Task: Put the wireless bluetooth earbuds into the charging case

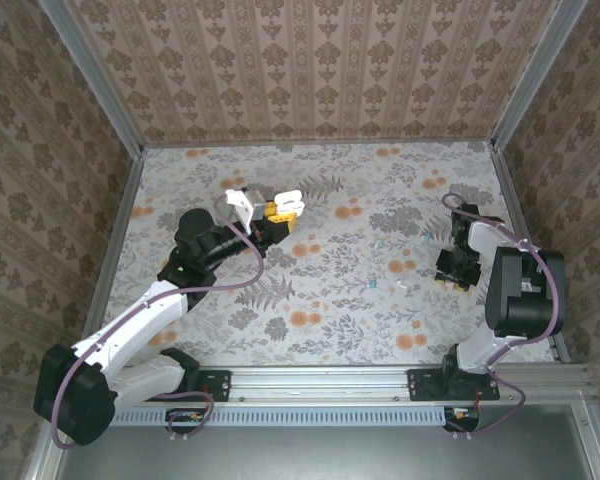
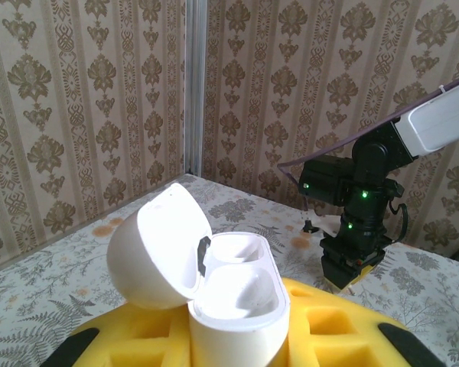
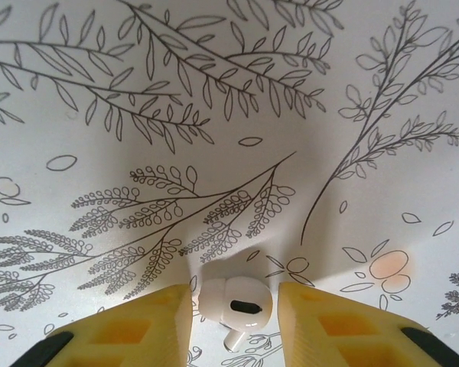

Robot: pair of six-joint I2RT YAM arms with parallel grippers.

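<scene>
left hand [image 2: 237, 340] clamped on open charging case [image 2: 231, 284], above counter [image 1: 330, 325], left half toward far edge. right hand [image 3: 236, 297] apart, straddling earbud [image 3: 241, 304] lying near right edge. risk: rounded earbud squirts out if pinch lands off-centre; crooked grip spoils insertion.

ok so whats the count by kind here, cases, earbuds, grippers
open white charging case: 1
white earbud: 1
yellow-fingered grippers: 2, left gripper and right gripper
total: 4
tiny specks on the table in the top view are too small to name
</scene>
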